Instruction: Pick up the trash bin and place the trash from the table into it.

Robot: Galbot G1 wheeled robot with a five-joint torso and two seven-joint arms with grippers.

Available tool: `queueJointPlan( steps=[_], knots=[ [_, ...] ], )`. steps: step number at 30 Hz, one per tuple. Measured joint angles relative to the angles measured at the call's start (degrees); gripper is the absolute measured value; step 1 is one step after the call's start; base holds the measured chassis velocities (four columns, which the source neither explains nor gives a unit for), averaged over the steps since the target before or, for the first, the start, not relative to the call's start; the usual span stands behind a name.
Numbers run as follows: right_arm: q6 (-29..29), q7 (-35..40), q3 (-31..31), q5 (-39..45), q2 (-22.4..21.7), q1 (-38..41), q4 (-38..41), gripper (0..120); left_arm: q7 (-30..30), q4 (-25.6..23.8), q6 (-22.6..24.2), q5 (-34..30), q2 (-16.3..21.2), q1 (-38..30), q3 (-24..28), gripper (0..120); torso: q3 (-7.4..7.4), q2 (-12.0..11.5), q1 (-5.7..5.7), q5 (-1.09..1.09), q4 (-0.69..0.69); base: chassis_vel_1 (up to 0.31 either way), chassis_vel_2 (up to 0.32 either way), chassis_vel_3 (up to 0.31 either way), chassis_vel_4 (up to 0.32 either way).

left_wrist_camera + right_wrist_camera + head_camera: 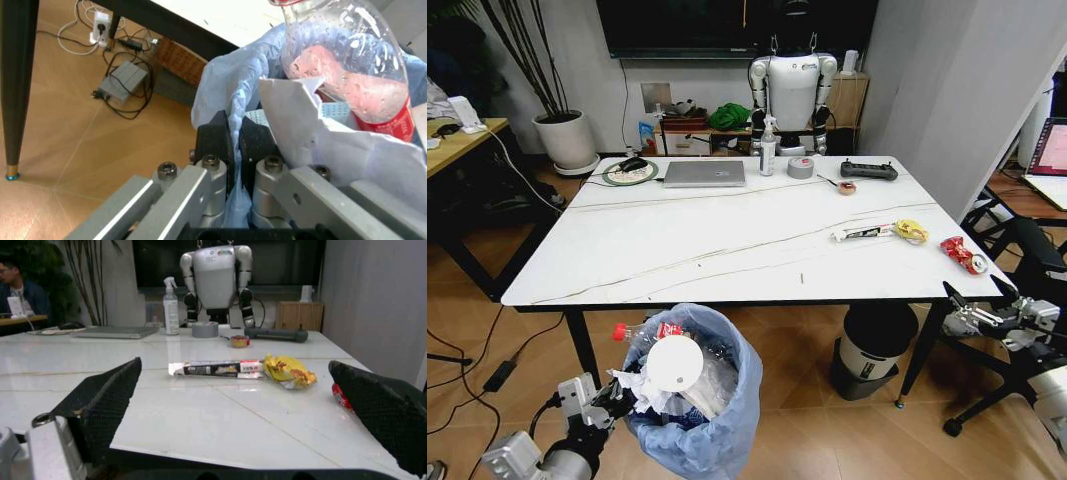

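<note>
Down at floor level in front of the table [677, 250]: the trash bin [717, 440], lined with a crinkly light-blue bag, just below the near black edge. Pinched at its left rim by the left gripper [235, 145], the two black fingers [215, 142] pressed together on a fold of the blue bag. Already inside the bin: a clear red-capped bottle [642, 332], a white paper cup [674, 363] lying with its round end toward the head camera, and crumpled white tissues [642, 392]. Seen up close from the left wrist: the bottle [347, 65] leaning over white paper [313, 135].

Off the table's right near corner, level with the top: the right gripper [960, 303], black fingers spread wide apart with nothing between them.

Still lying on the marble top near the right side: a long white wrapper [217, 368], touching a crumpled yellow wrapper [288, 371], and nearer the right edge a crushed red can [957, 253].

Toward the far edge: a closed laptop [704, 173], a spray bottle [768, 147], a grey tape roll [800, 167], a black controller [868, 170] and a small red-and-yellow roll [846, 187]
</note>
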Motion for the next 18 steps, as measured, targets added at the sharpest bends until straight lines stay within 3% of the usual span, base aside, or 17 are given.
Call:
queueJointPlan(
  steps=[9,18],
  knots=[
    [-0.21,-0.38,-1.09,0.55,0.09,1.33,-1.06,100,0.00,0.37,-0.03,-0.05,-0.29,-0.51,0.51,0,0.00,0.00,0.00,-0.01,0.01,-0.005,-0.007,0.005,0.006],
    [-0.31,-0.35,-1.29,0.79,0.07,1.54,-1.21,100,0.00,0.28,-0.04,-0.22,-0.18,-0.72,0.61,0,0.00,0.00,0.00,-0.01,0.00,-0.108,-0.104,0.103,0.109]
  ],
)
